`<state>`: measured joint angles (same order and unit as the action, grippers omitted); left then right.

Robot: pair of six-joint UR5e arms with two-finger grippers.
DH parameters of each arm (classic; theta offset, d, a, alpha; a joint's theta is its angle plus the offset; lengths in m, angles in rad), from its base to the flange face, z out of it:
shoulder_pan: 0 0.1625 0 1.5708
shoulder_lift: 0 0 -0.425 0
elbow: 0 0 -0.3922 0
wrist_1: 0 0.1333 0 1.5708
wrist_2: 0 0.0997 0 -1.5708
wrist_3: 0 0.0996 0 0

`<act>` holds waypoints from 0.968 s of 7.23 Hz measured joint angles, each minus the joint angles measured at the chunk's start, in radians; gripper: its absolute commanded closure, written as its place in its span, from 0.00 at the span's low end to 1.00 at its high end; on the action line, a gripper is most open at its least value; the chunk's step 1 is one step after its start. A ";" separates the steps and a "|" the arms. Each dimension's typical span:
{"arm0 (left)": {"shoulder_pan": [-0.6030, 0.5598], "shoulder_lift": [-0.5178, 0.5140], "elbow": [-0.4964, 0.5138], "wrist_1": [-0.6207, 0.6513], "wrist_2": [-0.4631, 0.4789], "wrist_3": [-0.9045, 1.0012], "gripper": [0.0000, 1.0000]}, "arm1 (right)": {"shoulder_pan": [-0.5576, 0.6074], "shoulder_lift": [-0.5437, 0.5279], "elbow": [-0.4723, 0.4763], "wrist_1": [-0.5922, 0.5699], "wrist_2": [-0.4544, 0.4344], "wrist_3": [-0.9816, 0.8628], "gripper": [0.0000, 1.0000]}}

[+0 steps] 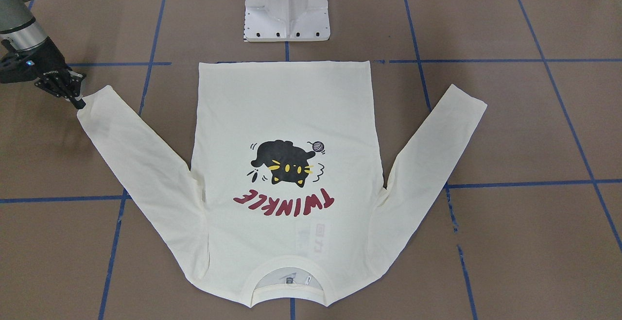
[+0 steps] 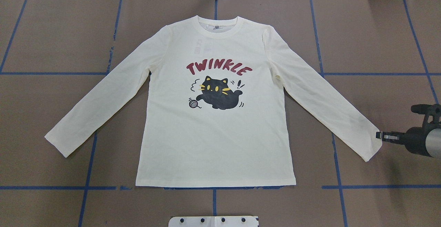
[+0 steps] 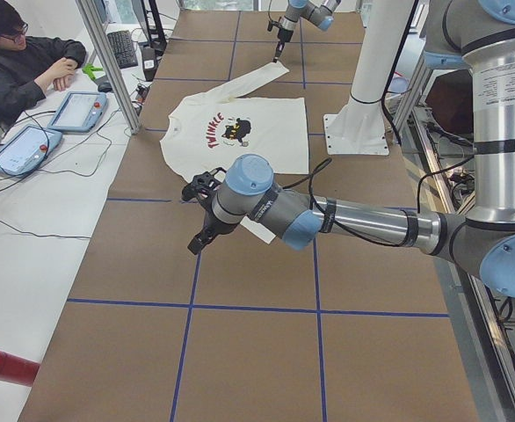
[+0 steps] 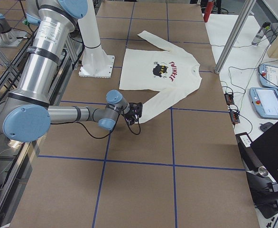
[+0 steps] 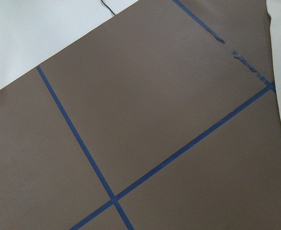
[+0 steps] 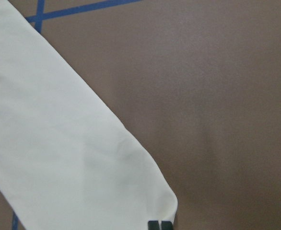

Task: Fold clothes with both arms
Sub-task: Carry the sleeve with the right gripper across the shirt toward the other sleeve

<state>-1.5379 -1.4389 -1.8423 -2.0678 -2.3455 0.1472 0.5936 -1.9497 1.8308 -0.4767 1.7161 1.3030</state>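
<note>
At the tips of the right end effector [image 1: 79, 103] lies the cuff [image 6: 156, 194] of the shirt's sleeve on that side. The two fingers are drawn together and sit right at the cuff's corner, low over the desk [image 2: 379, 30]. We cannot tell whether any cloth is pinched between them. Running away from those tips, the sleeve lies flat and straight up to the shoulder. Beyond it the body of the shirt [image 2: 213, 144] is spread smooth, with the cat print [image 2: 217, 94] and red lettering facing up. Farther still from the right end effector, the other sleeve [image 2: 89, 113] is stretched out flat. The left end effector [image 3: 194, 246] hangs above bare desk and blue tape lines [image 5: 83, 148], near that sleeve but not touching it. Only the side camera shows it, so we cannot tell whether it is open or closed. We judge the folding to be at its very start: no fold is made yet, and both sleeves and the body are left to fold
</note>
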 measured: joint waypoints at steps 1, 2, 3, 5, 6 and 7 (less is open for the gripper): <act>-0.002 0.000 0.000 0.000 0.000 0.000 0.00 | 0.029 0.020 0.061 -0.088 0.036 0.000 1.00; -0.003 0.000 0.001 0.000 0.000 -0.002 0.00 | 0.055 0.082 0.128 -0.229 0.062 -0.001 1.00; -0.003 0.000 0.002 0.000 0.000 -0.003 0.00 | 0.076 0.197 0.165 -0.394 0.073 -0.001 1.00; -0.003 0.000 0.005 0.001 0.000 -0.004 0.00 | 0.118 0.551 0.160 -0.801 0.075 0.000 1.00; -0.003 0.000 0.008 0.001 0.000 -0.005 0.00 | 0.144 0.729 0.135 -0.984 0.074 0.002 1.00; -0.003 0.000 0.012 0.001 0.000 -0.005 0.00 | 0.168 0.867 0.113 -1.115 0.074 0.003 1.00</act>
<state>-1.5409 -1.4389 -1.8305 -2.0664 -2.3455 0.1427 0.7613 -1.0828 1.9439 -1.5919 1.7902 1.3058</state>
